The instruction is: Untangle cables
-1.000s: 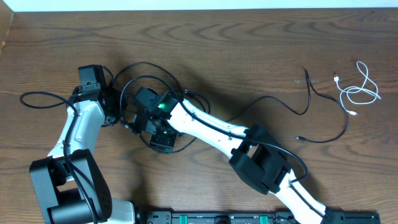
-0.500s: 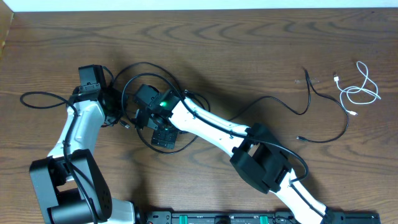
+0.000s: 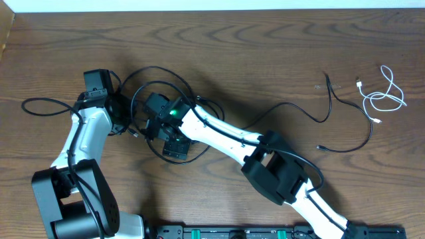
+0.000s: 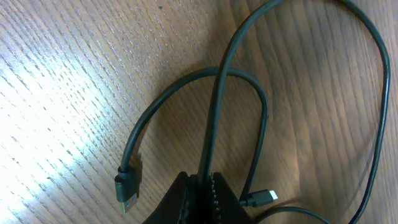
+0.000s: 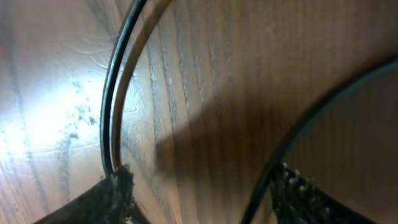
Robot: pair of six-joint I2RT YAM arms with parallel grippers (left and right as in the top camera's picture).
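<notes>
Blurred, cropped cables at right end effector

The left arm is rising from its base at the near left edge of the table and bending inward, with the left gripper pointing toward the middle. Its jaws are pressing together, pinching a thin black cable. The right arm is stretching diagonally from the near right corner across to the left, a green light glowing on its wrist. The right gripper is standing open, its two fingers well apart, near the left gripper.
</notes>
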